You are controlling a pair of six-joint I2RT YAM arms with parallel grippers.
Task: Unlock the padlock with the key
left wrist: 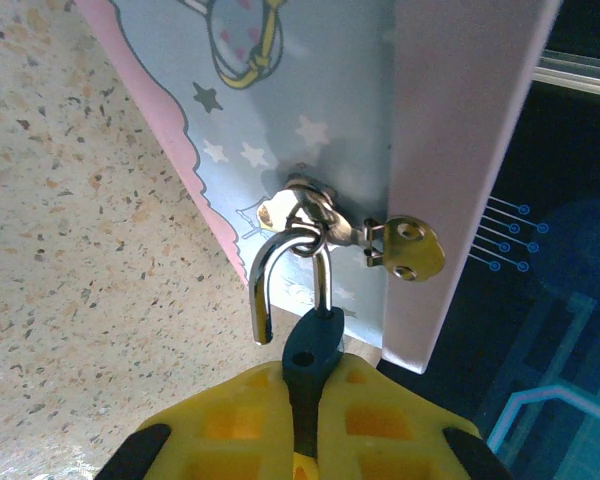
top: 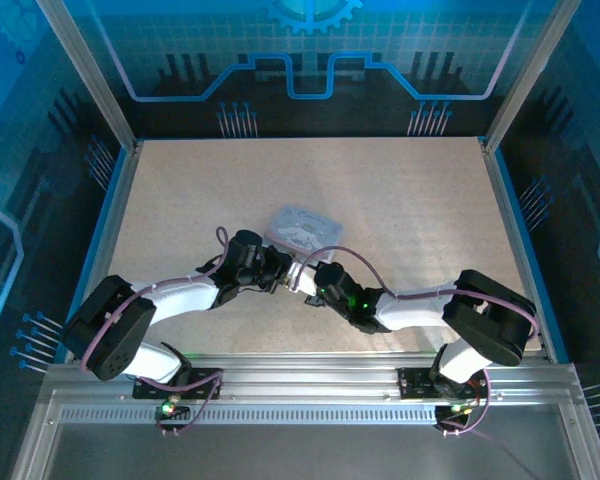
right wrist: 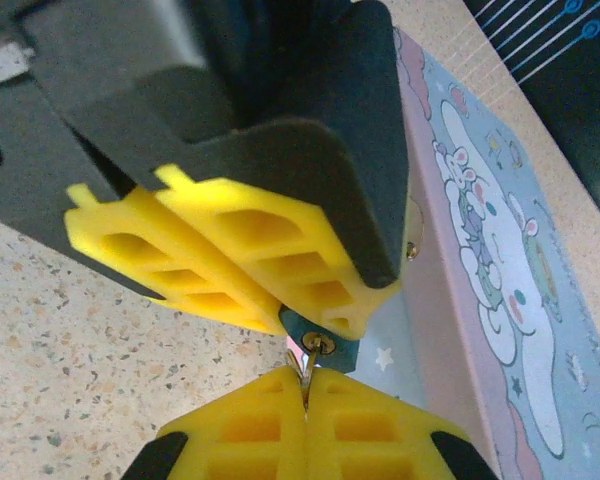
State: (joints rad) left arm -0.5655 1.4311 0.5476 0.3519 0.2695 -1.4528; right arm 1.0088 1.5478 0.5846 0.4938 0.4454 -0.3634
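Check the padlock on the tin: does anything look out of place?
On the padlock, one leg of the shackle hangs free of the teal body, so it looks sprung open, though hooked through the hasp of the tin. Nothing looks damaged.

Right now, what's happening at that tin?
The left gripper has its jaws shut on the padlock, which hangs from the latch of the tin. The right gripper pinches the key at the keyhole. One leg of the shackle stands free of the lock body, so it looks unlocked, though it is not yet off the latch.
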